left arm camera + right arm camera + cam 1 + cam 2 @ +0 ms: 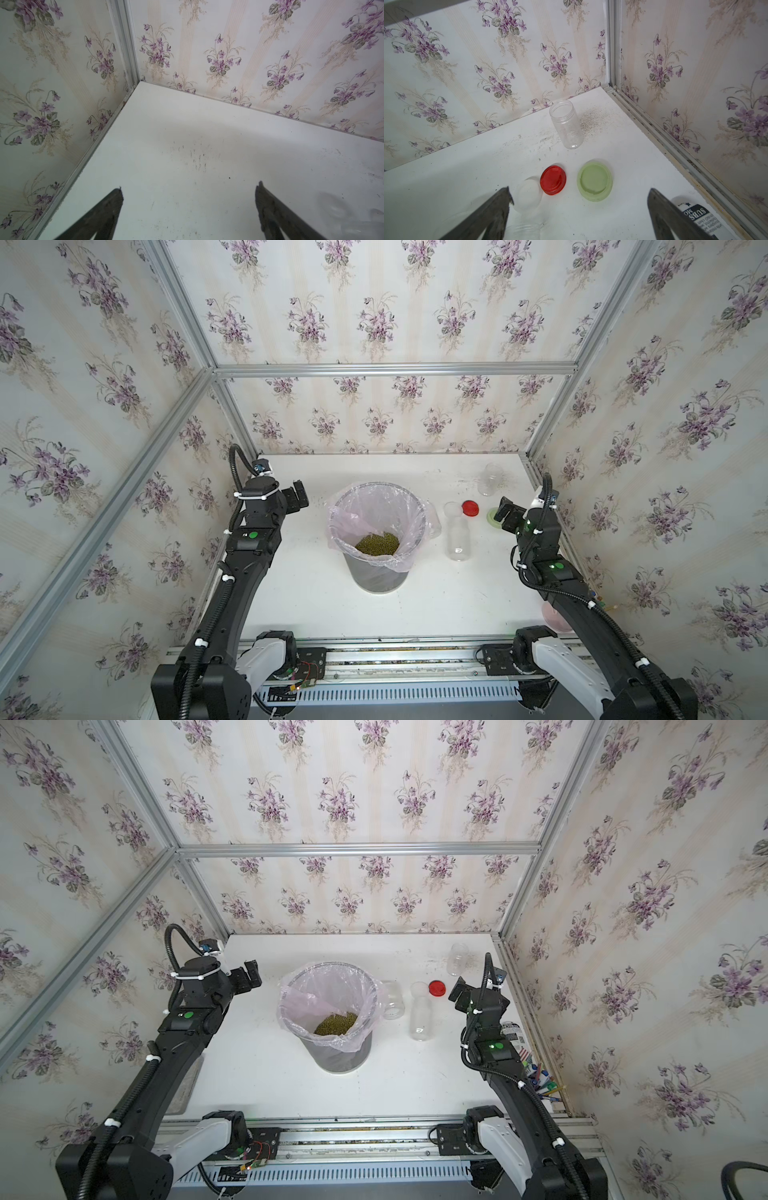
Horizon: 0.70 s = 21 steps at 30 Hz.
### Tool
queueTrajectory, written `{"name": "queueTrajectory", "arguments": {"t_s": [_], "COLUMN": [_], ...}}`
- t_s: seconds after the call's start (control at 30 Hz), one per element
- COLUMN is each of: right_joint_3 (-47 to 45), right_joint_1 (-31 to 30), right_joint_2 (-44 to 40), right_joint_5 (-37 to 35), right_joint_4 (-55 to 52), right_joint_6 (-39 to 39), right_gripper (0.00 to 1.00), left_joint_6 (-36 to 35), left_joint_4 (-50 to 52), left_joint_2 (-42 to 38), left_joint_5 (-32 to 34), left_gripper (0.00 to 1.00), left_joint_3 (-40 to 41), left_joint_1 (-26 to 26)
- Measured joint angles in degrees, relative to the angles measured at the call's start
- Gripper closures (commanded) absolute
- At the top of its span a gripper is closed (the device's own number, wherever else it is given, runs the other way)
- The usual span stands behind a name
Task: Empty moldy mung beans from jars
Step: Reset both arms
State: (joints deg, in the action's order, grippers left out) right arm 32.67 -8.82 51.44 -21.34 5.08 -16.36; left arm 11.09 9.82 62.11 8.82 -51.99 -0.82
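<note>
Midway on the white table [436, 605]: grey bin [376, 574] [340, 1056], pinkish liner [349, 518] folded over its rim. Deep inside, at the bottom, a heap of green beans [377, 544] [336, 1023], plain in both top views.

Right of the bin, all clear, lidless and empty-looking:
- near jar [392, 1002], tight against the liner, half hidden behind the rim [434, 524];
- middle jar [457, 539] [420, 1017], a little further right, apparently upright;
- far jar [491, 479] [458, 959] [566, 124], well back near the rear wall, upright, pale grit [591, 122] scattered just beside it.

Between middle and far jars, flat on the table:
- white lid [452, 509] [419, 989] [529, 195], just behind the middle jar's mouth;
- red lid [470, 508] [437, 988] [553, 179], just beside the white lid, touching or not cannot tell;
- green lid [492, 517] [594, 181], further right, mostly covered by the arm in the top views.

At the table's left side, well apart from the bin: left gripper [300, 497] [251, 977] [190, 187], jaws spread wide, nothing between them, only bare scuffed table ahead in the left wrist view.

Over the lids on the right: right gripper [505, 512] [457, 992] [579, 189], jaws equally wide, pinching nothing, off the table.

Along the right edge, beside the right arm: printed black-and-white can [513, 1031] [695, 216].
</note>
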Motion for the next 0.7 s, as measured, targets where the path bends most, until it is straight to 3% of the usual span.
{"name": "queueTrajectory", "arguments": {"t_s": [0.7], "right_joint_3": [-1.88], "right_joint_1": [1.66], "right_joint_2": [1.46], "right_joint_5": [4.22], "right_joint_4": [3.28], "right_joint_6": [-0.04], "right_gripper": [0.0], "left_joint_6": [-4.37], "left_joint_4": [-17.64], "left_joint_2": [3.54], "left_joint_5": [-1.2], "left_gripper": [0.0], "left_joint_3": [16.22], "left_joint_1": [0.07]}}
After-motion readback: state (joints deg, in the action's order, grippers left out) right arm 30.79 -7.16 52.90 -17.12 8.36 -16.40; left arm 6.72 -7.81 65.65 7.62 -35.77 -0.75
